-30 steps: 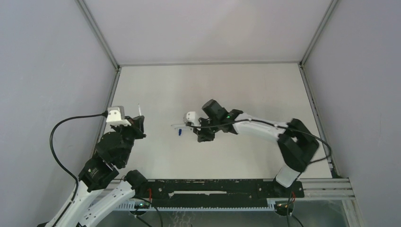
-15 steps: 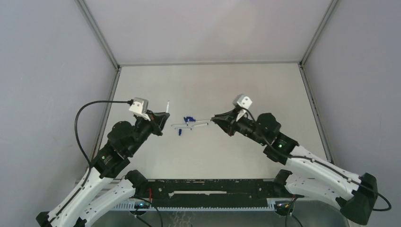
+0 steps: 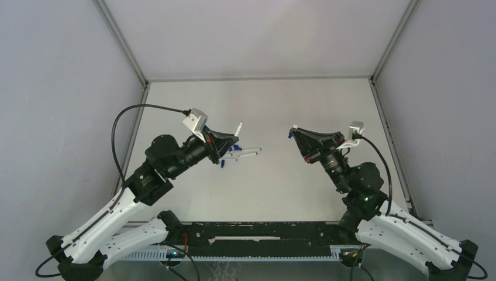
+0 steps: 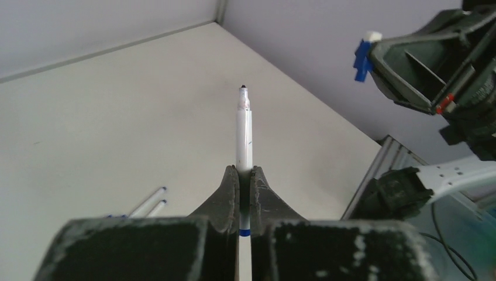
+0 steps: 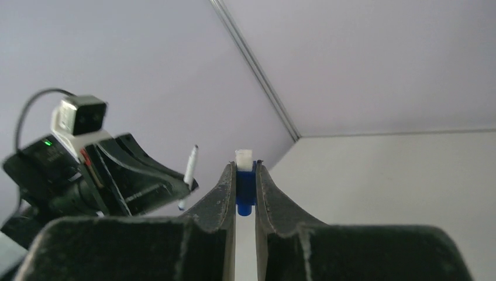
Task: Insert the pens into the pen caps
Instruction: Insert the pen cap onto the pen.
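Observation:
A thin white pen sticks out of my left gripper, which is shut on it, dark tip forward. From above, this left gripper hovers over the table's middle with the pen pointing up and right. My right gripper is shut on a dark blue pen cap with a white end. It faces the left gripper across a gap; from above the right gripper has the cap at its tip. Four more pens and loose caps lie under and beside the left gripper.
Another loose blue cap lies on the pale table just below the left fingers. Grey walls stand on three sides, with a metal rail along the right edge. The arm bases sit on the black bar at the near edge.
Both arms have swung round to face each other. The left gripper carried its pen rightward over the loose pens; the right gripper pulled back to the right, lifting away from the table with the cap.

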